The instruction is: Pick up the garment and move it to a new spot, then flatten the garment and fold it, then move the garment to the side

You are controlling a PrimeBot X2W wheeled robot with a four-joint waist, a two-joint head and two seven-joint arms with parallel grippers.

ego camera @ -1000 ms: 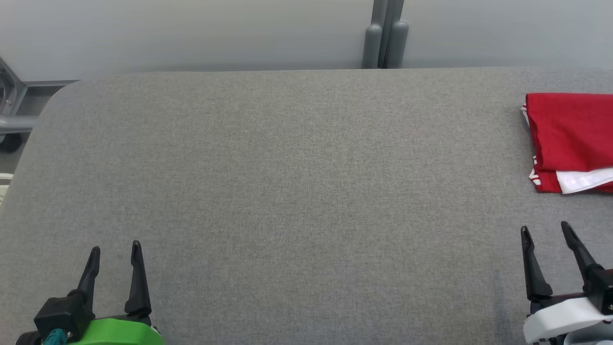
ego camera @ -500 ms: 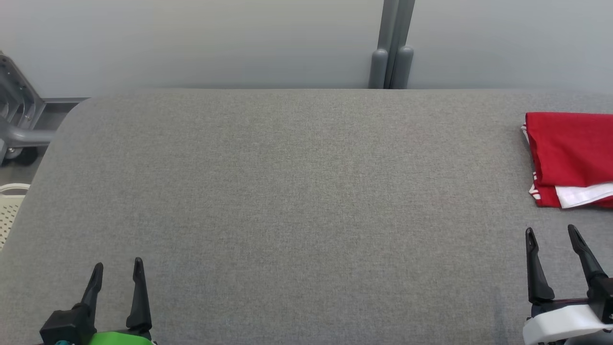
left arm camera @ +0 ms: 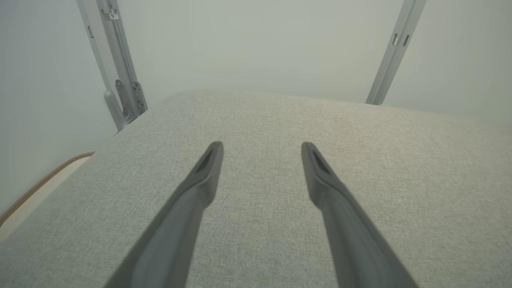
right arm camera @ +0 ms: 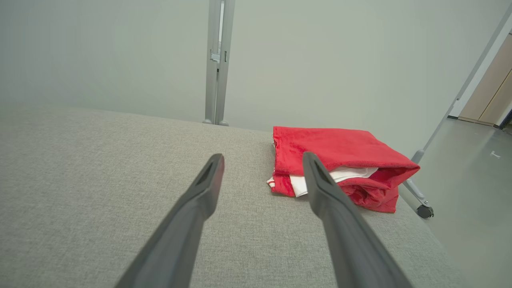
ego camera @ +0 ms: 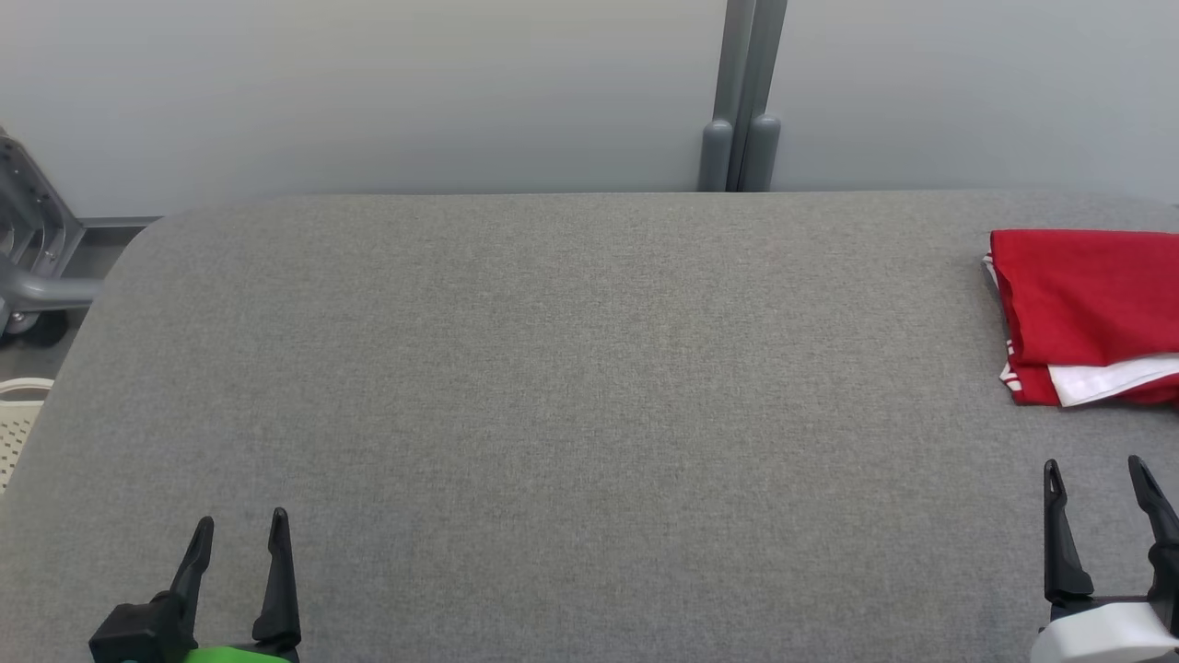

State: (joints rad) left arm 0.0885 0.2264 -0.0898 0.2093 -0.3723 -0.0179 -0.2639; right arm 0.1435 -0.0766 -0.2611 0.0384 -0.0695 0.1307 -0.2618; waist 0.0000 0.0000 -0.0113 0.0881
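Observation:
The garment [ego camera: 1087, 308] is a red piece with white trim, folded into a compact stack at the far right of the grey table [ego camera: 571, 387]. It also lies ahead and right of my right gripper's fingers in the right wrist view [right arm camera: 340, 164], near the table's right edge. My right gripper [ego camera: 1096, 474] stands open below the garment, apart from it, with nothing between its fingers. Over the table's near left part my left gripper [ego camera: 241, 525] is open and empty, as its wrist view [left arm camera: 262, 146] confirms.
A grey post [ego camera: 741, 101] rises behind the table against the pale wall. A metal frame on wheels [ego camera: 32, 276] and a perforated white basket [ego camera: 18, 424] stand off the table's left edge. A caster [right arm camera: 424, 210] sits on the floor past the right edge.
The head camera has tilted, so the table and garment sit lower in the picture. Both grippers show lower and stay open; the garment lies as before.

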